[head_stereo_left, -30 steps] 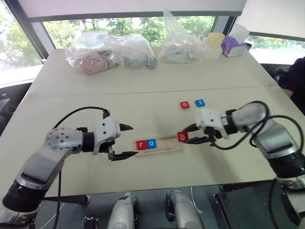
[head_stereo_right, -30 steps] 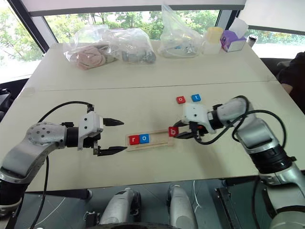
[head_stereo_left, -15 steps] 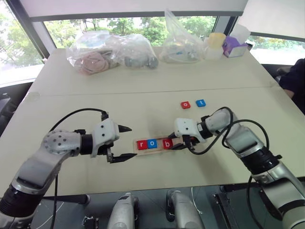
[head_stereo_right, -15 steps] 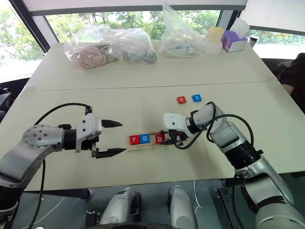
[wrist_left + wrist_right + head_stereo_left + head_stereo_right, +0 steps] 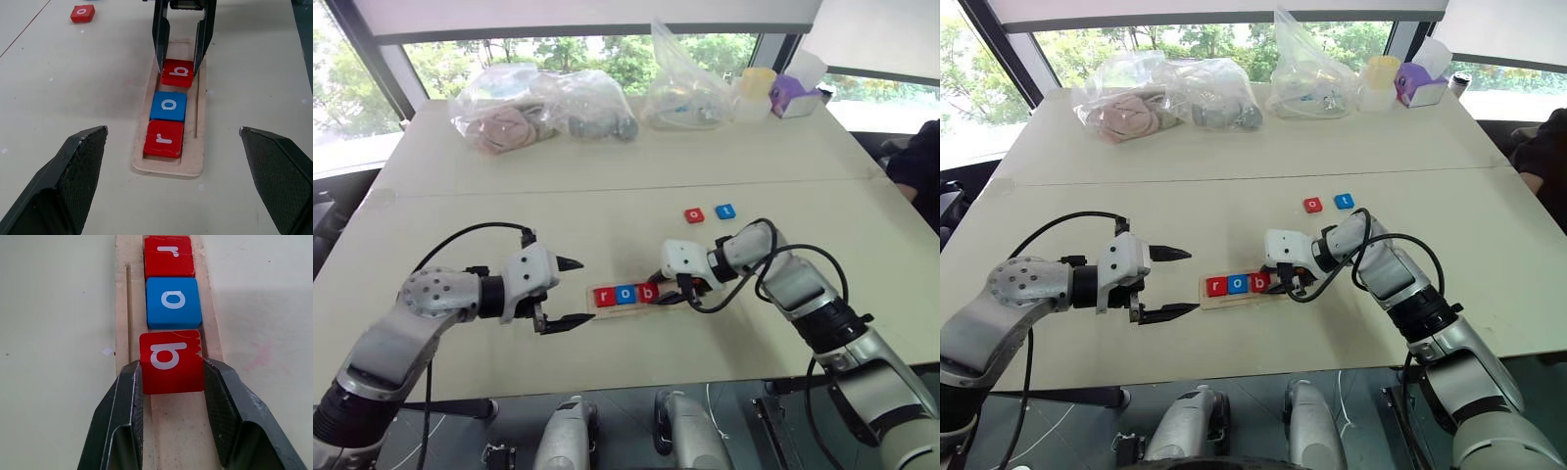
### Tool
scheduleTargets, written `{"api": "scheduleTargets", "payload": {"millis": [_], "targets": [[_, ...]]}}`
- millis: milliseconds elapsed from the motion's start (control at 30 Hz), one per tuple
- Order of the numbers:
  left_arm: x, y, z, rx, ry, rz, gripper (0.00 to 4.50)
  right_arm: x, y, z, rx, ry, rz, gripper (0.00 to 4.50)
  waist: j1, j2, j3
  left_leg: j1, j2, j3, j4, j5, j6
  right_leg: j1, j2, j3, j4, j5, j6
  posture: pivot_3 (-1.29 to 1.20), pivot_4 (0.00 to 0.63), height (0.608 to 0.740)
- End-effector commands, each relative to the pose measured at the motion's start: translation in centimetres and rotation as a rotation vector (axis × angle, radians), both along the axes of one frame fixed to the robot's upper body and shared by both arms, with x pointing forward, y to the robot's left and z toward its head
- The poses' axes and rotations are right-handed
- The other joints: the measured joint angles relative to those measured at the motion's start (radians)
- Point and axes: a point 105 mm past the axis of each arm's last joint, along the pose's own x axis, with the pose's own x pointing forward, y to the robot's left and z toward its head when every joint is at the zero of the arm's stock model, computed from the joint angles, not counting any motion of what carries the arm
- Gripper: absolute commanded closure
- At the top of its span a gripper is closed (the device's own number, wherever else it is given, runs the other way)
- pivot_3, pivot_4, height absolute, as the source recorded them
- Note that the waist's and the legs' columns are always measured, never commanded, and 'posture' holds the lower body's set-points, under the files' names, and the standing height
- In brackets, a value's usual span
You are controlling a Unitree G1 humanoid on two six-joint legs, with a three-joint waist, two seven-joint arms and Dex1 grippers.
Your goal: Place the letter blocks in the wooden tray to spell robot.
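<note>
Letter blocks are being set: in the left eye view, the wooden tray (image 5: pixel 636 295) is being reached by the right gripper (image 5: pixel 680 291). In the left wrist view, the left gripper (image 5: pixel 171 183) is being held wide apart, the r tile (image 5: pixel 164 138) and o tile (image 5: pixel 168 106) lying beyond its fingertips. In the right wrist view, the b tile (image 5: pixel 171 361) is being clamped between the fingers, apparently just short of its neighbour; if released tilted, it could be left riding the groove's edge.

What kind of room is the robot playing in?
Probably an office or lab room: pale tables pushed together by big windows with trees outside, plastic bags of odds and ends along the far edge, and a tissue box.
</note>
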Motion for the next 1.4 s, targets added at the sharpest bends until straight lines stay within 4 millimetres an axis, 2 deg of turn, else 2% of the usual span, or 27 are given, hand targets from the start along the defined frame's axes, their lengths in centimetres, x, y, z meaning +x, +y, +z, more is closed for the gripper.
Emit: {"api": "scheduleTargets", "payload": {"millis": [33,1200,1400], "targets": [[-0.30,-0.24,0.83,-0.008,-0.039,-0.011,0.00,0.21,0.74,1.11,0.018,-0.043,0.026,3.36,-0.001,0.000,0.000,0.000,0.000,0.000,0.000,0.000,0.000,0.000,0.000,0.000,0.000,0.000,0.000,0.00,0.150,0.740],[-0.15,-0.65,0.81,-0.019,-0.048,-0.010,0.00,0.71,0.64,0.84,0.003,-0.046,0.022,3.36,0.000,0.000,0.000,0.000,0.000,0.000,0.000,0.000,-0.001,0.000,0.000,0.000,0.001,0.000,0.000,0.00,0.150,0.740],[-0.12,-0.67,0.80,-0.019,-0.050,-0.009,0.00,0.81,0.65,1.16,0.007,-0.054,0.022,0.38,0.000,0.000,0.000,0.000,0.000,0.000,0.000,0.000,-0.001,0.000,0.000,0.000,0.001,0.000,0.000,0.00,0.150,0.740]]}}
